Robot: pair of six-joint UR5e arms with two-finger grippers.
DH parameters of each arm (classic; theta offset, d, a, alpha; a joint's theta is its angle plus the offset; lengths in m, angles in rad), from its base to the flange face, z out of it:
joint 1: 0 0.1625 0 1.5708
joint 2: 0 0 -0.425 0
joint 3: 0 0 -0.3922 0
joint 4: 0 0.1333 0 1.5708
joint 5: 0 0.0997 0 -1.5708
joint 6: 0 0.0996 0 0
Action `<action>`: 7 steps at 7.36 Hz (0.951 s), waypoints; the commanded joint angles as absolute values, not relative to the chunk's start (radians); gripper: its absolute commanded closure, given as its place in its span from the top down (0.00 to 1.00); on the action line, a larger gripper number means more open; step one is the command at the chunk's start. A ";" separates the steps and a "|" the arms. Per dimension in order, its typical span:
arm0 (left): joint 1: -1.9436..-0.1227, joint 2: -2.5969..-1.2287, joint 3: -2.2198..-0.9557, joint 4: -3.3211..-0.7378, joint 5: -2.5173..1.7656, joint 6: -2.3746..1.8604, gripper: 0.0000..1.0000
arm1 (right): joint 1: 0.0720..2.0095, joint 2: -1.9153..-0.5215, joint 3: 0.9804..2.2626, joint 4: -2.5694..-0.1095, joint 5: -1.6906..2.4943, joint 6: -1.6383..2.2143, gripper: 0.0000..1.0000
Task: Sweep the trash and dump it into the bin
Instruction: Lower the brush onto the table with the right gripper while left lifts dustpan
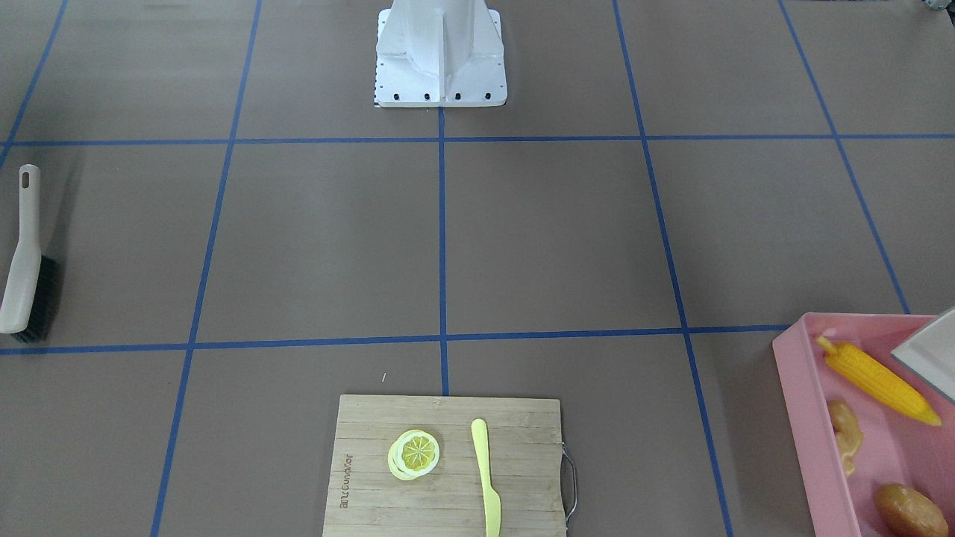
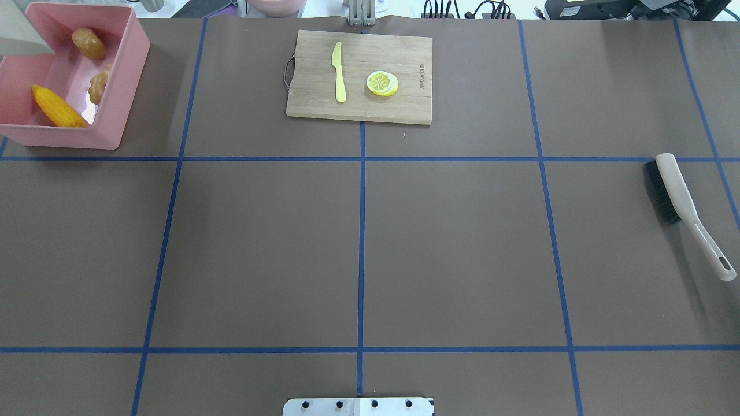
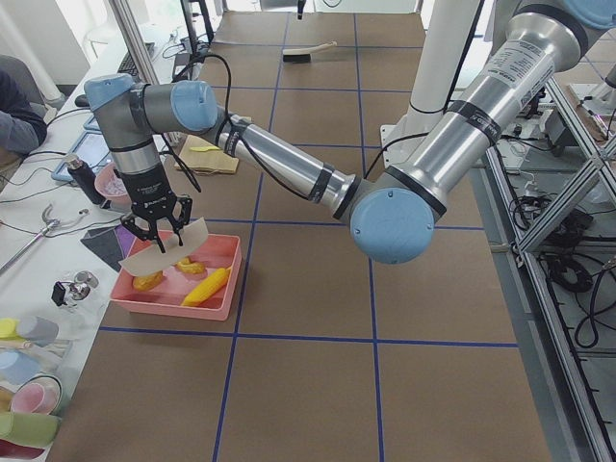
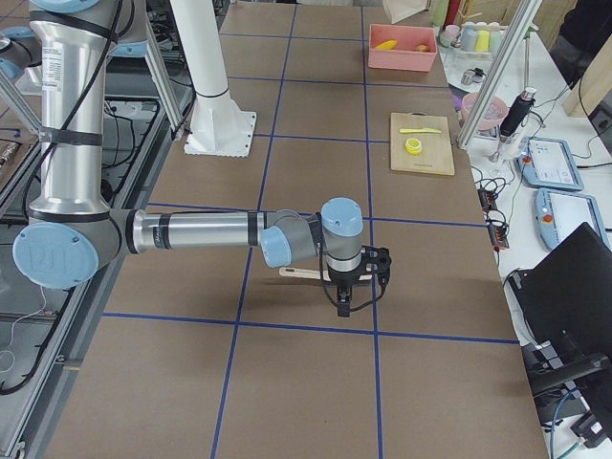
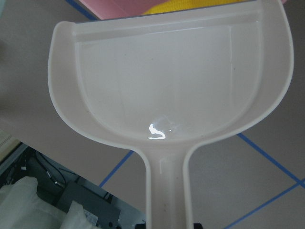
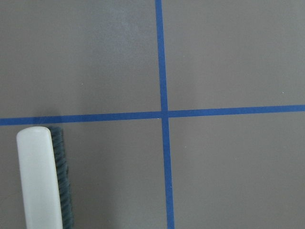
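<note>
The pink bin (image 1: 809, 418) stands at the table's far left corner (image 2: 128, 81). In it lie the yellow corn cob (image 1: 877, 380), the tan ginger root (image 1: 845, 436) and the brown potato (image 1: 910, 511). The beige dustpan (image 5: 167, 81) is empty and hangs tilted over the bin (image 3: 173, 304). Its handle runs up to my left gripper (image 3: 157, 227); the jaws are closed on it. My right gripper (image 4: 344, 292) hovers well above and to the side of the brush (image 4: 301, 273), which lies on the table (image 2: 688, 214). I cannot tell whether the gripper is open.
A wooden cutting board (image 2: 404, 104) at the far middle carries a lemon slice (image 2: 382, 83) and a yellow-green knife (image 2: 339, 72). The white robot base (image 1: 440, 56) stands at the near edge. Blue tape lines grid the brown table.
</note>
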State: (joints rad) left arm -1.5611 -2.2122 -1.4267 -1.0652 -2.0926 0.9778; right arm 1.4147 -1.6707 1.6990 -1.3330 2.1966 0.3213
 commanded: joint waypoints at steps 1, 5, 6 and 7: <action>-1.549 -2.149 -1.535 -1.234 -2.300 0.982 0.00 | 1.422 -1.689 1.675 -1.330 2.207 0.273 1.00; -1.182 -2.042 -1.701 -1.558 -2.353 0.903 0.00 | 1.451 -1.680 1.649 -1.327 2.270 0.270 1.00; -1.061 -2.042 -1.738 -1.604 -2.333 0.829 0.00 | 1.466 -1.683 1.651 -1.327 2.287 0.249 1.00; -0.949 -2.039 -1.750 -1.680 -2.219 0.789 0.00 | 1.470 -1.683 1.651 -1.328 2.287 0.247 1.00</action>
